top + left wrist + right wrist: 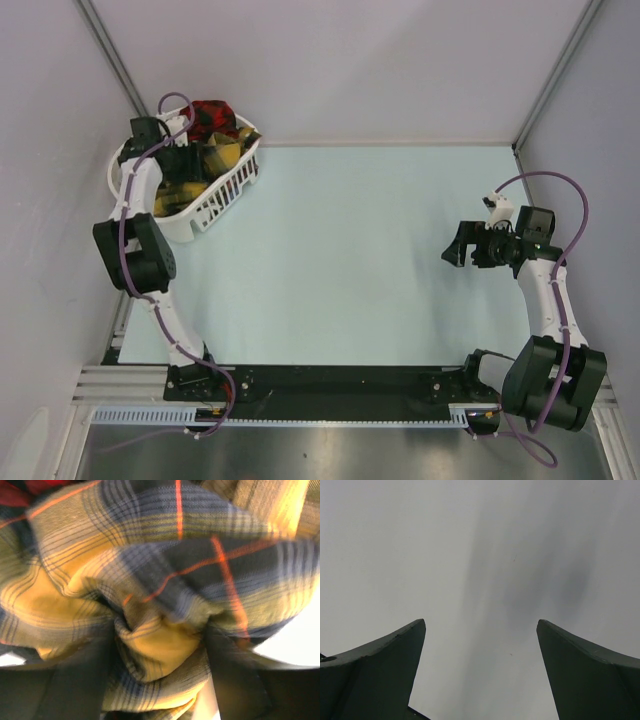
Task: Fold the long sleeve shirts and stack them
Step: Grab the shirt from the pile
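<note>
First, from above: the left arm (140, 250) reaches into a white basket (215, 212) at the far left corner of the desk (340, 250). A yellow plaid shirt (228, 155) lies crumpled there, with a red plaid shirt (212, 115) just behind it. The right fingers (453, 250) hover over the bare desk, well apart from the basket.

From the left wrist, the left fingers (75, 685) stand apart with a thick bunch of the yellow plaid shirt between them. Whether they pinch it cannot be told.

From the right wrist, the right fingers are wide open and hold nothing.

The likely risk is that the left fingers take several layers, or some red cloth too. Both shirts would then come out tangled, or the cloth would catch on the basket wall and drag the basket.
</note>
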### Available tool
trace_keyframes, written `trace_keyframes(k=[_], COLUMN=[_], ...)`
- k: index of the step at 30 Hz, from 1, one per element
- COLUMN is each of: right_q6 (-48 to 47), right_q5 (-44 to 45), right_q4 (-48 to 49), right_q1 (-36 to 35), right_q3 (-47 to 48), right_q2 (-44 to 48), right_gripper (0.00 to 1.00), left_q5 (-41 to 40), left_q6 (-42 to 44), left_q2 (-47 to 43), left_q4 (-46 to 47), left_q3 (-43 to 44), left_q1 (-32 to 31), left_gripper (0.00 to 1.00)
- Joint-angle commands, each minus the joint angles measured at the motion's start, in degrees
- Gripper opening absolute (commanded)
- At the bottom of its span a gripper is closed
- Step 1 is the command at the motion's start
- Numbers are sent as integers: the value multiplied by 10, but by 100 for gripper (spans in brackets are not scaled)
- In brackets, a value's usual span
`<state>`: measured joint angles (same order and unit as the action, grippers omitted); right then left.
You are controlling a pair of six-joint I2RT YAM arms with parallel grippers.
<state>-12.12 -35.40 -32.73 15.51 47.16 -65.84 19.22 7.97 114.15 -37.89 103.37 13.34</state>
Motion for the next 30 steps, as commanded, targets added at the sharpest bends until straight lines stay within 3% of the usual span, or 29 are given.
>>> trace_keyframes(k=[1,3,4,13,18,28,30], right_q6=[-10,-10,-10,-6,-3,2,3], right_q5=[4,3,4,8,11,14,14], right_q4=[8,8,7,15,19,26,28], right_q1=[5,5,6,6,8,8,8], right_q3=[11,11,11,10,7,5,4], right_q2=[3,2,2,6,16,26,28], right_gripper=[100,100,100,100,100,100,100], left_q5=[43,99,112,126,144,196,209], left_q6=[8,3,-1,-59,-158,-287,-289], left_q2=[24,-3,-15,-115,-120,-193,-205], left_q4=[-35,-51,-54,-54,-11,172,183], left_q3=[59,86,96,249,332,339,338], left_q1=[23,45,51,73,73,50,19], left_gripper=[35,9,0,0,0,0,0])
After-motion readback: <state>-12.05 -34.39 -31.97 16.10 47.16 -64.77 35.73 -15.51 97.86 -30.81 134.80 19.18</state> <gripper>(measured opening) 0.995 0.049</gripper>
